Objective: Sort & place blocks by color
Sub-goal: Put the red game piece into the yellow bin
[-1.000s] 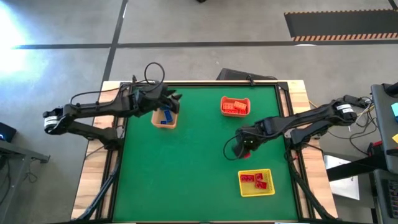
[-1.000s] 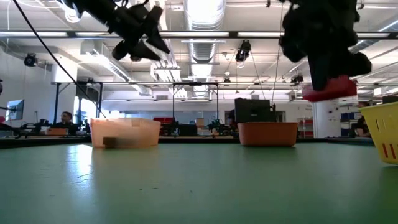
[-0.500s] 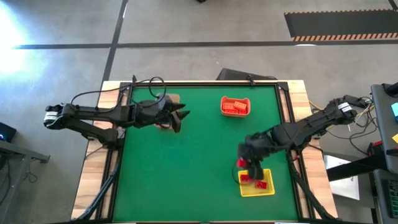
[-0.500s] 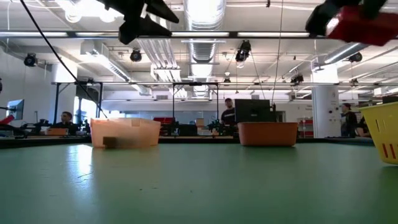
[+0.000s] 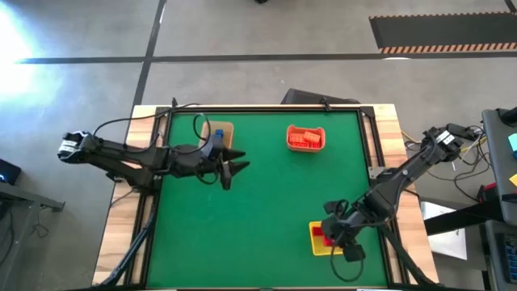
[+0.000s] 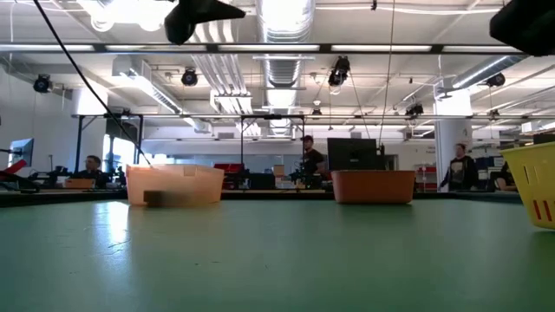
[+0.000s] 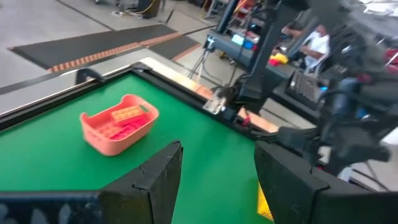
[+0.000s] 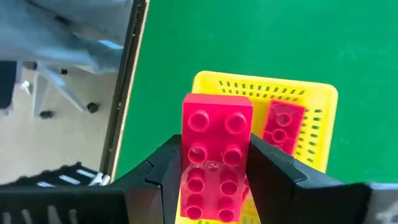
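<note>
My right gripper (image 8: 214,177) is shut on a red eight-stud block (image 8: 216,149) above the yellow bin (image 8: 314,99), where another red block (image 8: 283,124) lies. From above, this gripper (image 5: 341,238) covers most of the yellow bin (image 5: 317,246) near the table's near right. My left gripper (image 5: 234,168) is open and empty, hovering over the green mat just near of the tan bin (image 5: 218,133), which holds a blue block (image 5: 216,139). The orange bin (image 5: 305,138) holds orange blocks. In the left wrist view the orange bin (image 7: 118,121) sits beyond the left finger. My right gripper pinches the red block between its two fingers (image 8: 163,171), one on each long side (image 8: 186,158). The fingers point down from above and lie along the block, whose far end (image 8: 217,106) sticks out past the fingertips. The block is lifted clear, studs toward the wrist camera.
The three bins stand on the green mat: tan (image 6: 173,185) far left, orange (image 6: 373,185) far middle, yellow (image 6: 531,184) near right. Bare mat (image 5: 258,210) lies between them. The wooden table edge (image 5: 396,145) and black frame rails border the mat. People stand in the room beyond.
My right gripper carried the red block from the mat's right middle toward the near edge and now hangs over the yellow bin. My left gripper drew back from above the tan bin toward the near edge, out over bare mat.
</note>
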Controlling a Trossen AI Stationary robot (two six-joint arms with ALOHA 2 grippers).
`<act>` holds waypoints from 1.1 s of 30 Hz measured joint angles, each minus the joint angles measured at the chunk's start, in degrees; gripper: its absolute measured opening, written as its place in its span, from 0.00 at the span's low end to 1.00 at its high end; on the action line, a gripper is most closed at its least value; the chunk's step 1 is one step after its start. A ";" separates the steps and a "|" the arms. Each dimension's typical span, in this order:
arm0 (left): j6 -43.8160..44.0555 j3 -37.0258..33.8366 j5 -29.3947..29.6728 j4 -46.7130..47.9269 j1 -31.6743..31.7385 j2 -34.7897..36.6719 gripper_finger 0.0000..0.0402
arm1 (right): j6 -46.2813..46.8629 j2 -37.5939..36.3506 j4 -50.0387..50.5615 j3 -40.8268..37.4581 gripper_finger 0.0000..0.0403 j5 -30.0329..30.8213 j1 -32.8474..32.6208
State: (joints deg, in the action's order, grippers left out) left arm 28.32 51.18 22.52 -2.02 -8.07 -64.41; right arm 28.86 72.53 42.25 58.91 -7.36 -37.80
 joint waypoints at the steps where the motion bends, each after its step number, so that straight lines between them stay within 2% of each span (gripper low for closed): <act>1: 0.04 0.00 0.01 -0.61 -0.37 -0.01 0.46 | 0.76 0.00 -0.93 -0.76 0.34 0.42 -0.16; 8: 1.12 -0.04 0.23 -2.35 -1.43 -0.04 0.46 | 2.67 0.90 -2.78 -3.00 0.34 1.84 -0.22; 19: 1.37 -0.04 0.44 -3.56 -1.45 -0.06 0.46 | 2.01 11.05 -2.08 -1.08 0.35 2.13 -0.07; 24: 1.37 -0.04 0.48 -3.54 -1.45 -0.06 0.46 | 1.52 12.05 -2.30 -0.03 0.35 2.66 -0.07; 33: 1.37 -0.04 0.92 -3.54 -1.45 -0.06 0.46 | 0.99 11.98 -2.13 -0.14 0.44 2.92 0.32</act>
State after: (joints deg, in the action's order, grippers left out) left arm 29.69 51.13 23.44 -5.56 -9.52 -64.47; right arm 29.85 84.51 40.12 58.76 -4.45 -37.48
